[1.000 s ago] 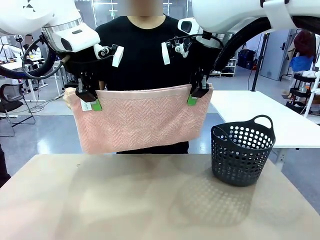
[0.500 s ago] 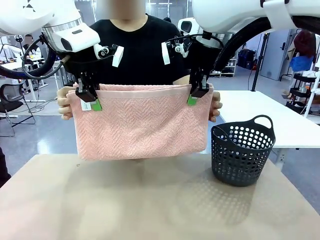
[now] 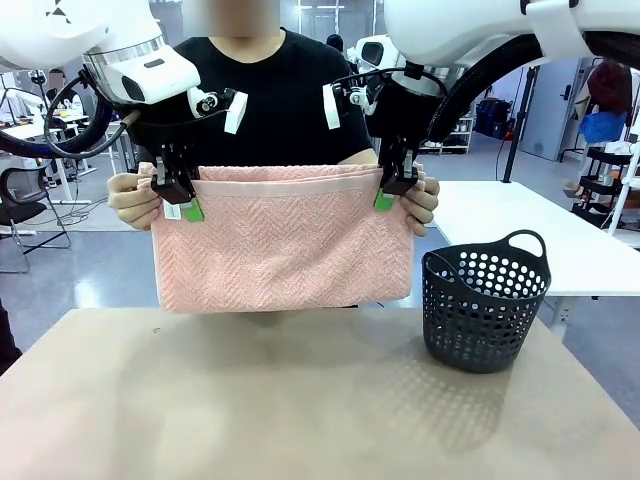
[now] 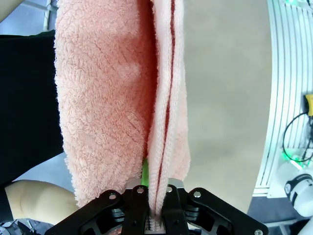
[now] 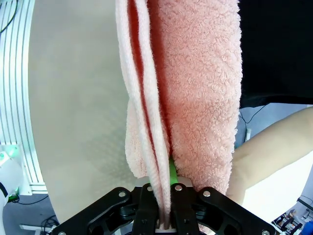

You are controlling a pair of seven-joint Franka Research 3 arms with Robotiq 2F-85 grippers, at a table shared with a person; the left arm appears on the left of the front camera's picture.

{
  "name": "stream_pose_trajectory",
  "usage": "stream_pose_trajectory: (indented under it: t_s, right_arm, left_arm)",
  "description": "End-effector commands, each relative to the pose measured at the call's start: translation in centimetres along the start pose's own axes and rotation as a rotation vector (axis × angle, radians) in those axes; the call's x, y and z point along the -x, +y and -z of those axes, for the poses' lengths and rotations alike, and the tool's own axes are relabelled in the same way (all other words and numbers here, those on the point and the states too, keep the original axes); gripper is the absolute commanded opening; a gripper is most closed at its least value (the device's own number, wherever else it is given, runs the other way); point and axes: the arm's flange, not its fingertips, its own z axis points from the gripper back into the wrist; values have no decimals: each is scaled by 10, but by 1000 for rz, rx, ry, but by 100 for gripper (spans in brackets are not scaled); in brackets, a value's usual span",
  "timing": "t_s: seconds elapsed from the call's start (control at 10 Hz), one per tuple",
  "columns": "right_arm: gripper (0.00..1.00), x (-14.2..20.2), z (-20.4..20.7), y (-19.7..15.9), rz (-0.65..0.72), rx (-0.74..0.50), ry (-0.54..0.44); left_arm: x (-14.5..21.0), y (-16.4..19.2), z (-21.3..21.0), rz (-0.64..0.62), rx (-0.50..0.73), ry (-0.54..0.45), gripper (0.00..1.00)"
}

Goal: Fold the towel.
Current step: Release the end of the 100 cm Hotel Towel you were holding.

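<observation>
You see a black perforated basket (image 3: 486,310) with loop handles at the right of the frame, standing on the surface below and to the right of the towel, not touching it. A person in a black top stands behind the towel, with one hand (image 3: 132,200) at its upper left corner and the other hand (image 3: 420,203) at its upper right.

The towel (image 3: 280,245) hangs mid-frame above the surface. It is salmon-pink herringbone terry with a plain band along the top. Your left pincer (image 3: 178,200) pinches its upper left corner and your right pincer (image 3: 388,190) its upper right. In both wrist views the jaws are pressed onto several layers.

The surface (image 3: 300,410) is matte beige. A white table (image 3: 500,215) stands behind at right, and an office chair (image 3: 20,195) at far left.
</observation>
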Motion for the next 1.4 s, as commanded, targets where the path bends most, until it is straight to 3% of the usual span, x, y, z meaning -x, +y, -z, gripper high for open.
stream_pose_trajectory:
  t_s: [0.0, 0.3, 0.4, 0.5, 0.6, 0.7, 0.8, 0.9, 1.0, 1.1, 1.2, 1.3]
  right_arm:
    - [0, 2, -1, -1, 2, 1, 0]
    - [0, 2, -1, -1, 2, 1, 0]
    - [4, 0, 0, 0, 0, 0, 0]
    - [37, 1, -7, 0, 5, 22, -2]
    - [38, 0, -11, -1, 13, 32, -6]
    - [70, -1, -20, 0, 8, 45, -9]
    - [71, -3, -37, 0, 7, 81, 0]
    - [100, -3, -58, 0, 7, 123, -9]
    - [100, -1, -84, 2, 50, 182, -27]
    - [100, 7, -102, 5, 122, 171, -51]
    - [82, 19, -120, 12, 219, 129, -114]
    - [90, 40, -136, 22, 295, 105, -153]
  left_arm:
    - [1, 0, -1, -2, -1, 0, 4]
    - [1, 0, -1, -2, -1, 0, 4]
    - [0, 0, 0, 0, 0, 0, 29]
    - [2, 0, -2, 22, -28, 10, 41]
    - [2, 1, -6, 14, -35, -12, 41]
    - [1, 1, -15, 22, -54, -21, 77]
    - [0, -1, -26, 25, -69, -29, 54]
    - [-1, -3, -43, 30, -102, -36, 100]
    - [-1, -7, -63, 2, -133, -43, 89]
    - [6, -12, -82, -107, -133, -101, 100]
    - [23, -22, -102, -215, -109, -162, 100]
    - [45, -35, -121, -288, -134, -195, 100]
